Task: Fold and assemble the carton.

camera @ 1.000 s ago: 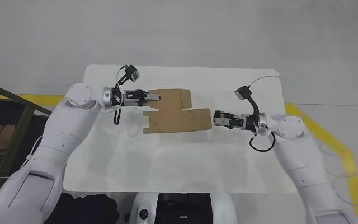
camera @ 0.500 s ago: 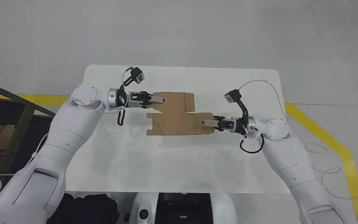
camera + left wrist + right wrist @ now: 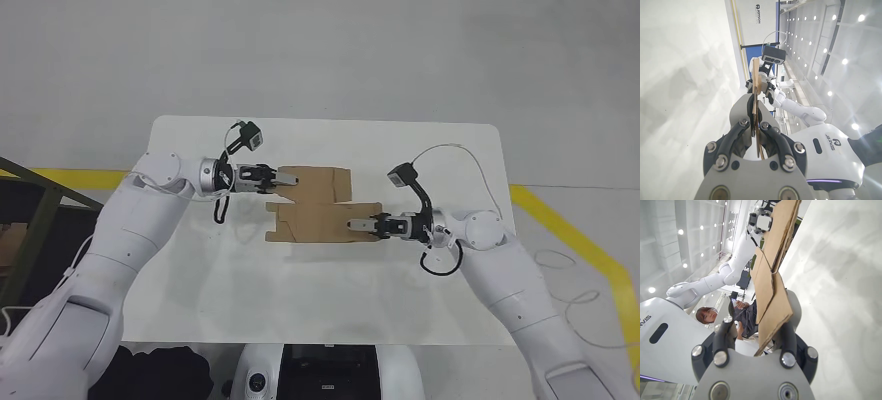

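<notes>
While left hand (image 3: pixel 284 178) clamps carton (image 3: pixel 315 218) left edge, right hand (image 3: pixel 356 226) straddles carton right end, fingers (image 3: pixel 796 308) apart, above tabletop (image 3: pixel 430 290).

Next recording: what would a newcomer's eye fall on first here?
A flat brown carton is at the middle of the white table, a gripper at each end. The left gripper is shut on one panel's edge; the right gripper stands open around the opposite flap.

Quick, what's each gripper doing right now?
Left gripper: shut on the carton.
Right gripper: open, straddling the carton's edge.
</notes>
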You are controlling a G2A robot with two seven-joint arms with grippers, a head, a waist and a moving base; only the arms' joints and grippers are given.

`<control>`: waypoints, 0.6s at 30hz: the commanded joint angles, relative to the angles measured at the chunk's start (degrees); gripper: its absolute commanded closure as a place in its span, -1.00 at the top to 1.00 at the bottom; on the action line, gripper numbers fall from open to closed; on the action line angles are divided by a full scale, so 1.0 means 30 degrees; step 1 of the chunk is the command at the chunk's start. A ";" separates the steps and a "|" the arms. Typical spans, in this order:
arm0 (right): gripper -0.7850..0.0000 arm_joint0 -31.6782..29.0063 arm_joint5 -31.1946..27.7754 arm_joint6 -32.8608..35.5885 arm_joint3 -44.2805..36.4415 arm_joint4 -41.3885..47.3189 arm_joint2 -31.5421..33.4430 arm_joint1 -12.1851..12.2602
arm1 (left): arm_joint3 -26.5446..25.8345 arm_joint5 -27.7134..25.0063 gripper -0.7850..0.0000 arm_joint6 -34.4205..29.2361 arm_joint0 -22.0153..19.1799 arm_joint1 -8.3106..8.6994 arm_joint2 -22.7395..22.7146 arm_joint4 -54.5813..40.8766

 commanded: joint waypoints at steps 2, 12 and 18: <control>0.00 0.0107 0.0018 0.0018 0.0117 -0.0023 -0.0152 0.0010 | 0.0011 -0.0060 -1.00 -0.0024 -0.0051 -0.0069 0.0030 0.0127; -0.40 0.0381 -0.0007 -0.0007 0.0367 -0.0327 -0.0412 0.0097 | 0.0047 -0.0119 -1.00 -0.0068 -0.0035 -0.0178 -0.0124 0.0407; -0.77 0.0483 -0.0004 -0.0005 0.0453 -0.0529 -0.0497 0.0154 | -0.0092 -0.0112 -1.00 -0.0093 0.0113 -0.0202 -0.0261 0.0603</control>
